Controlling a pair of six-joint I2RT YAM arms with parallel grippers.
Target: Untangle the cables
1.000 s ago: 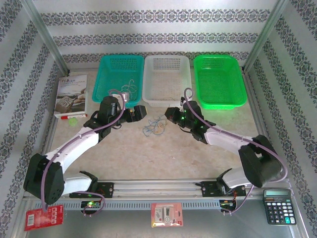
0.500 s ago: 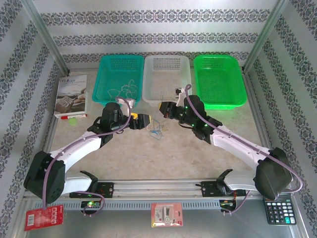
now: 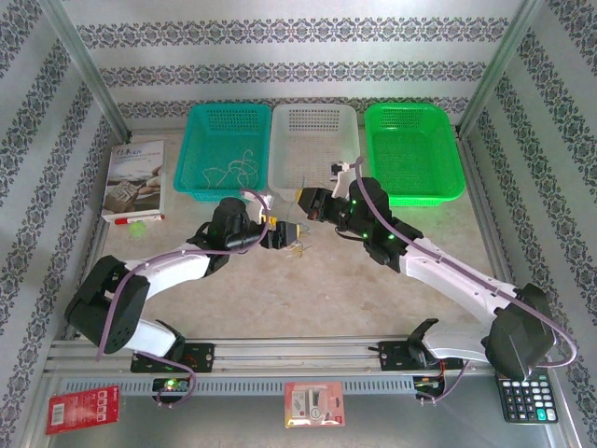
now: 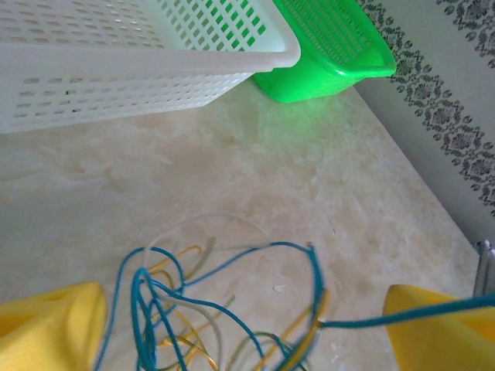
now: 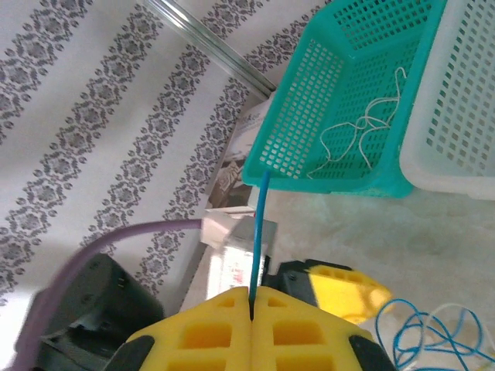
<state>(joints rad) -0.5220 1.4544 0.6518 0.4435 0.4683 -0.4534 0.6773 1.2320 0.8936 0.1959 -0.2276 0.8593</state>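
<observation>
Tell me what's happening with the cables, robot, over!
Right fingers shut on the blue cable. Left fingers open around the tangle on the table. White cable in teal basket. Nothing blocking.

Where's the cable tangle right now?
In the top view the cable tangle lies mid-table between the open fingers of the left gripper, just in front of the white basket.

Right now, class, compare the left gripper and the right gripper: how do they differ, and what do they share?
Jaws: the left gripper has its jaws wide apart; the right gripper has them pressed together.
Load: the left gripper grips nothing and straddles the tangle of cables on the table; the right gripper pinches a single blue cable.
Shared: both have yellow fingers.
</observation>
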